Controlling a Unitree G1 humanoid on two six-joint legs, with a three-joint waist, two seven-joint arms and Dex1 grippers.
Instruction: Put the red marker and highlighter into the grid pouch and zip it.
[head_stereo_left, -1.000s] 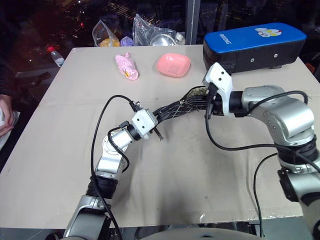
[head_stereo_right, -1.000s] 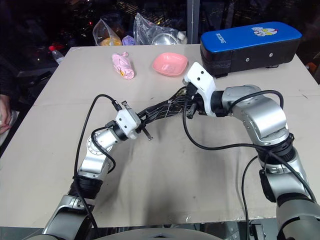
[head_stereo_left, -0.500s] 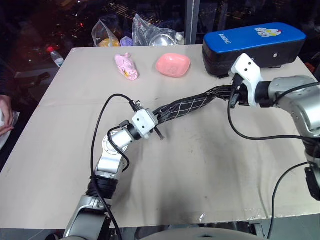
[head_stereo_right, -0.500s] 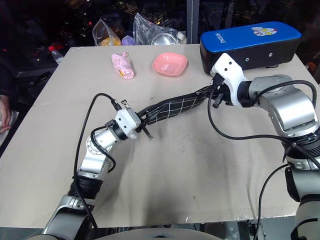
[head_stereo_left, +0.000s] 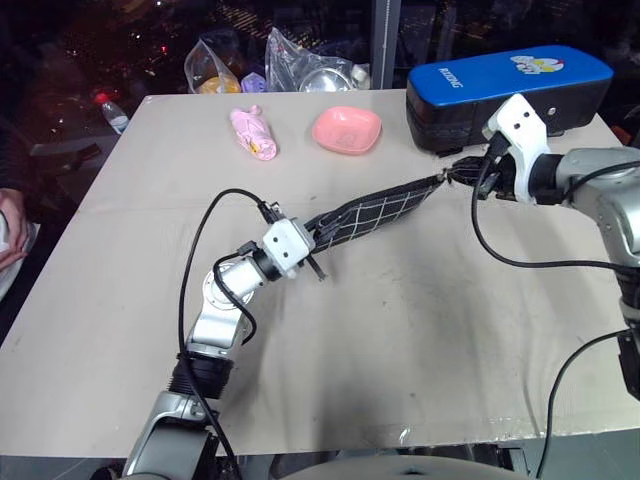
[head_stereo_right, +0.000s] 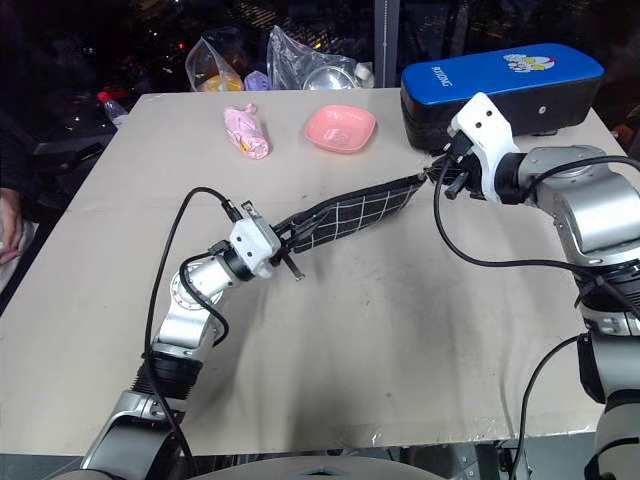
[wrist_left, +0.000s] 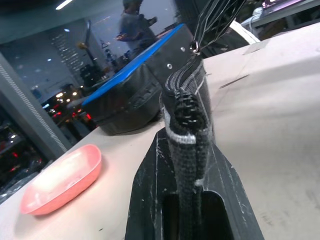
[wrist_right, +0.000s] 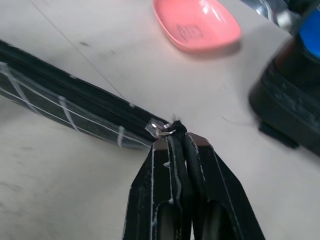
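The grid pouch (head_stereo_left: 375, 213), black with white grid lines, hangs stretched just above the table between my two grippers. Its zipper line (wrist_right: 75, 107) looks closed along the whole length. My left gripper (head_stereo_left: 313, 240) is shut on the pouch's near end, and the fabric (wrist_left: 187, 125) stands between its fingers. At the far end, my right gripper (head_stereo_left: 462, 178) is shut on the black zipper pull (wrist_right: 176, 131), right by the metal slider (wrist_right: 159, 129). The red marker and the highlighter are hidden.
A big blue-and-black case (head_stereo_left: 510, 90) stands just behind my right gripper. A pink dish (head_stereo_left: 346, 130) and a pink soft item (head_stereo_left: 253, 133) lie further back, with plastic bags (head_stereo_left: 300, 62) at the far edge. A person's hand (head_stereo_left: 10, 228) rests at the left edge.
My right gripper moved right toward the case, dragging the zipper pull along. The bunched, gaping pouch is now pulled straight and closed. My left gripper stayed in place.
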